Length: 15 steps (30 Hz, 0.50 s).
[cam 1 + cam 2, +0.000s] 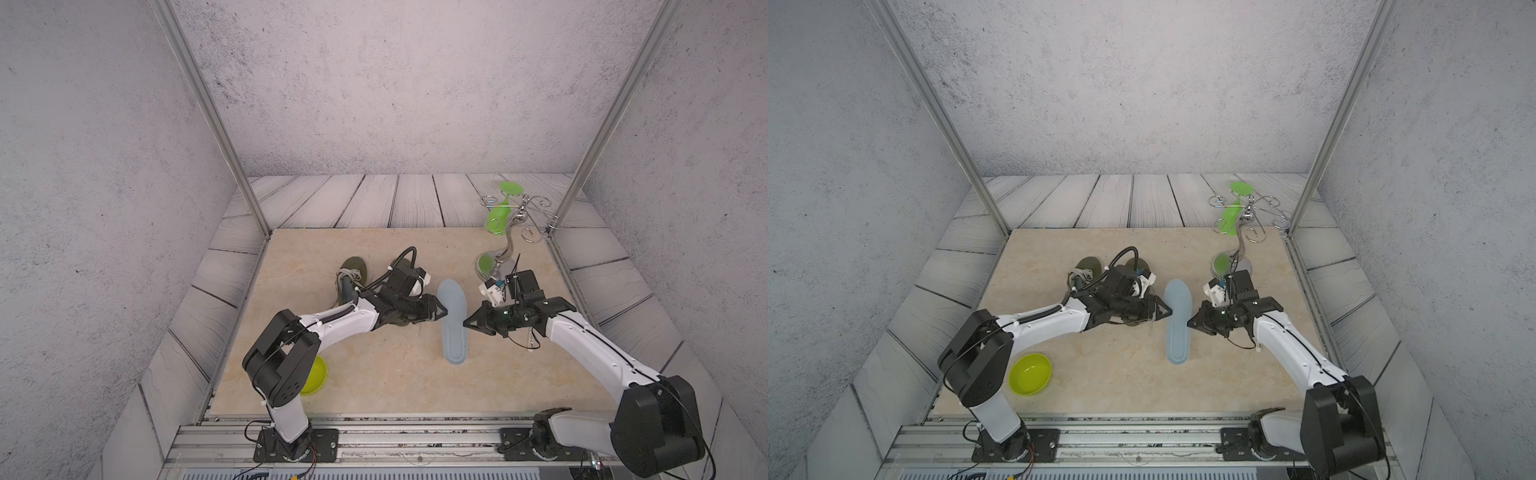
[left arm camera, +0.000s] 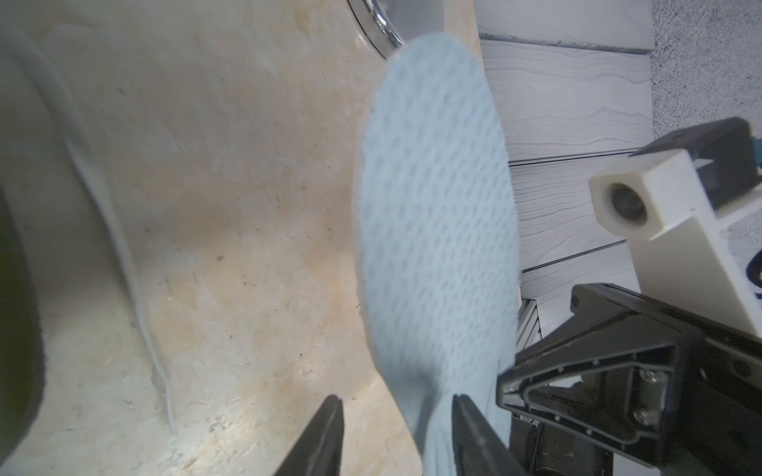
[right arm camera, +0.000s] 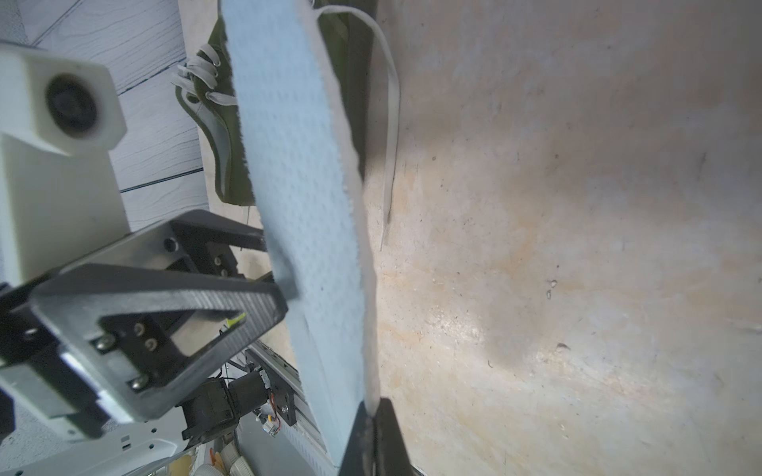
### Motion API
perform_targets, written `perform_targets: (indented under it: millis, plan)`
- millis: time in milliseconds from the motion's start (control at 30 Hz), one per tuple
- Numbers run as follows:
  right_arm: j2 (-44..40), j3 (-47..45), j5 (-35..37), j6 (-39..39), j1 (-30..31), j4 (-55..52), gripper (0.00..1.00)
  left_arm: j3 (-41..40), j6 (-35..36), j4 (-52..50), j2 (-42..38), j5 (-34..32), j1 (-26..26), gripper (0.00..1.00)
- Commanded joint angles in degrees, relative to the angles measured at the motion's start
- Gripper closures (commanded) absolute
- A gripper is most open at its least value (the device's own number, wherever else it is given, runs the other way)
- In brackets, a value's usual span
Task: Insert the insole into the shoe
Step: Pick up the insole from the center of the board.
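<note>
1. I see the insole (image 1: 453, 322) pale blue, dimple-patterned.
2. The shoe (image 1: 355, 268) is olive green, its laces (image 3: 208, 72) pale grey.
3. Lower left, the bowl (image 1: 1030, 374) is lime.
4. The tabletop (image 1: 374, 374) is mottled beige.

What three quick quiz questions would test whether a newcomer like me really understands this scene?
1. True or false: the light blue fabric insole is not yet inside an olive green laced shoe.
2. Which gripper is clamped shut on the insole's edge? A: left gripper. B: right gripper. C: neither.
3. Fill in: the lime green round bowl lies on the table close to the ___ arm.

Key: 1 true; 2 B; 3 left.
</note>
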Motion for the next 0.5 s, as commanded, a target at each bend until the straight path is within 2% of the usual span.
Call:
perform_targets:
  millis: [0,133,300,467]
  plan:
    - [1.6,1.7,-2.9,-1.4,0.0,-0.8,1.0,3.2,1.4,1.9,1.0,-0.6,0.8,0.54]
    - [2.1,2.6,-4.3,-2.3,0.2,-1.7,1.0,6.4,3.1,0.6,2.6,0.4,1.3,0.55]
    - [2.1,3.6,-4.7,-3.5,0.4,-2.6,1.0,7.6,2.7,0.6,3.8,1.3,1.6,0.65]
    - [2.5,4.2,-4.0,-4.5,0.6,-3.2,1.0,5.9,0.1,4.0,3.6,1.0,1.6,0.85]
